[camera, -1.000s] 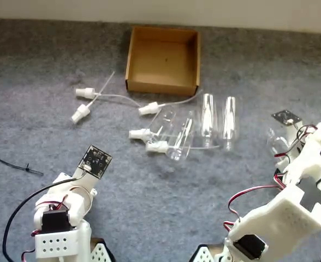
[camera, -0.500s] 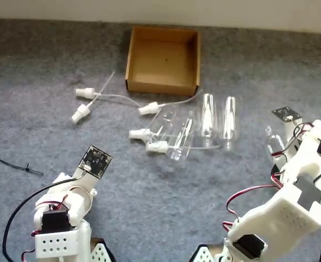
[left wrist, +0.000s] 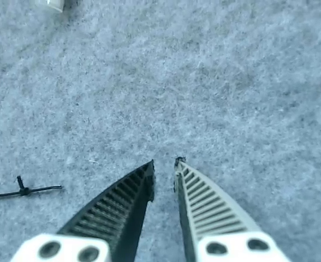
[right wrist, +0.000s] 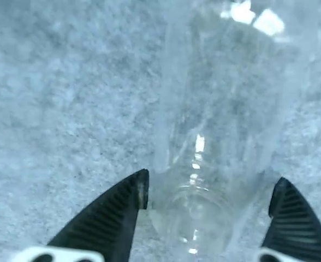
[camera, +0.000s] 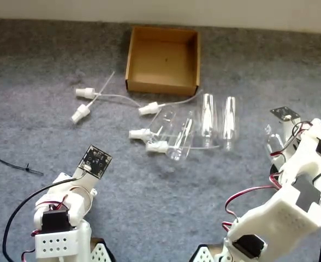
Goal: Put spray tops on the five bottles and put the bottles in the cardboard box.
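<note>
Left tool (left wrist: 164, 164) is noted low over the grey table (camera: 248, 71), its jaws all but closed, nothing held. Right tool (right wrist: 209, 191) is spread wide, one finger to each side of a clear bottle (right wrist: 226, 109) – no firm grip is confirmed. Farther out, four bottles (camera: 207, 121) are found lying mid-table among loose spray tops (camera: 148, 109). The cardboard box (camera: 163, 60) is placed beyond them – at the far edge.

Left pincer (left wrist: 164, 164) hangs low with jaws almost together; right pincer (right wrist: 210, 180) is spread wide, pointing down.
</note>
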Motion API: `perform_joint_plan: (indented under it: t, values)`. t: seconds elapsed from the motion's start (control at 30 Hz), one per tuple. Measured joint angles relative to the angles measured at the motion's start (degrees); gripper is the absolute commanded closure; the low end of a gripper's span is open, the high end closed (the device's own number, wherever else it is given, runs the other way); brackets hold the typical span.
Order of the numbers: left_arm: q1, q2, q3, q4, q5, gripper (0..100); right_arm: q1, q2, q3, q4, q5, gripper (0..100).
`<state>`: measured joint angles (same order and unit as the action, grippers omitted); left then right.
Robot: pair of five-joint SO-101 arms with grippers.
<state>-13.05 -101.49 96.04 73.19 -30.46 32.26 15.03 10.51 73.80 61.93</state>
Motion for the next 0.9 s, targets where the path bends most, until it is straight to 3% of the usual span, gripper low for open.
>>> perform_joint_plan:
  t: [0.27, 0.63, 0.7, 0.9]
  values:
    - [0.00, 0.00, 0.00, 0.00, 0.00, 92, -6.33, -3.87, 0.00, 0.44, -5.01, 67.0]
    - [0.00, 0.00, 0.00, 0.00, 0.00, 92, -4.66, 3.08, 0.00, -8.09, -7.82, 67.3]
    - [0.00, 0.00, 0.00, 0.00, 0.00, 92, -4.13, 3.16, 0.00, -8.09, -7.82, 71.7]
    - [0.00, 0.00, 0.00, 0.00, 0.00, 92, -3.34, 3.16, -0.09, -8.62, -8.26, 98.7]
